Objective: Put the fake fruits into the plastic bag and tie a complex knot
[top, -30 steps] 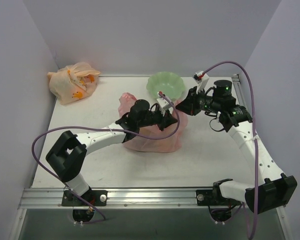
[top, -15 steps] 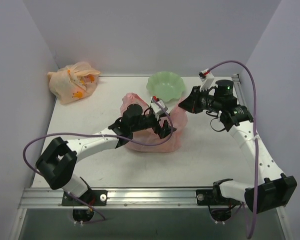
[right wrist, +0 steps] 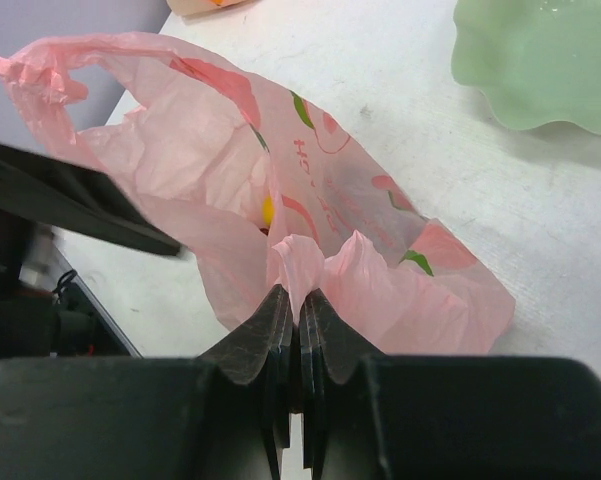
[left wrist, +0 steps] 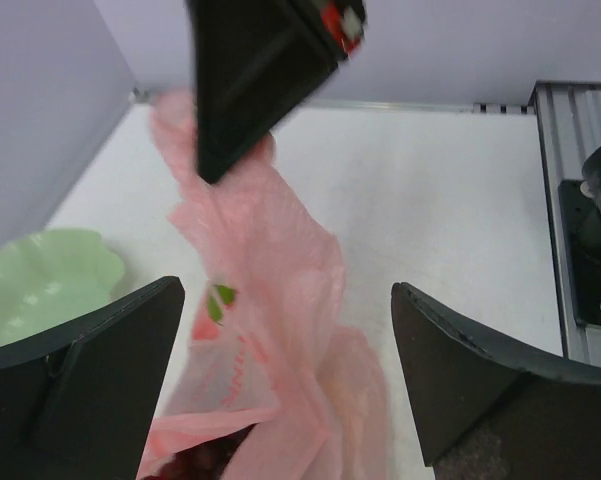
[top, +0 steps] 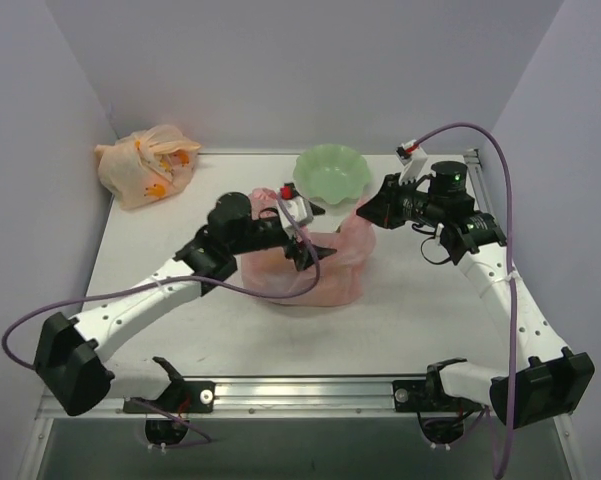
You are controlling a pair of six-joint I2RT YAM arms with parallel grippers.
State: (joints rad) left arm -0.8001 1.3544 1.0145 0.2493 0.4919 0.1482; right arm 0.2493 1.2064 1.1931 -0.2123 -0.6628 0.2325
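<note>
Inside the plastic bag point(top: 315, 280) the fake fruits point(right wrist: 268, 211) barely show. There is a yellow patch through the film in the right wrist view and a dark red piece point(left wrist: 205, 462) cut by the bottom edge of the left wrist view; their number cannot be told. The green bowl point(left wrist: 40, 290) runs off the left edge there. The right gripper point(left wrist: 210, 168) is a blurred black wedge, cut off at the top. From above, the left gripper point(top: 315, 258) covers the bag's mouth.
</note>
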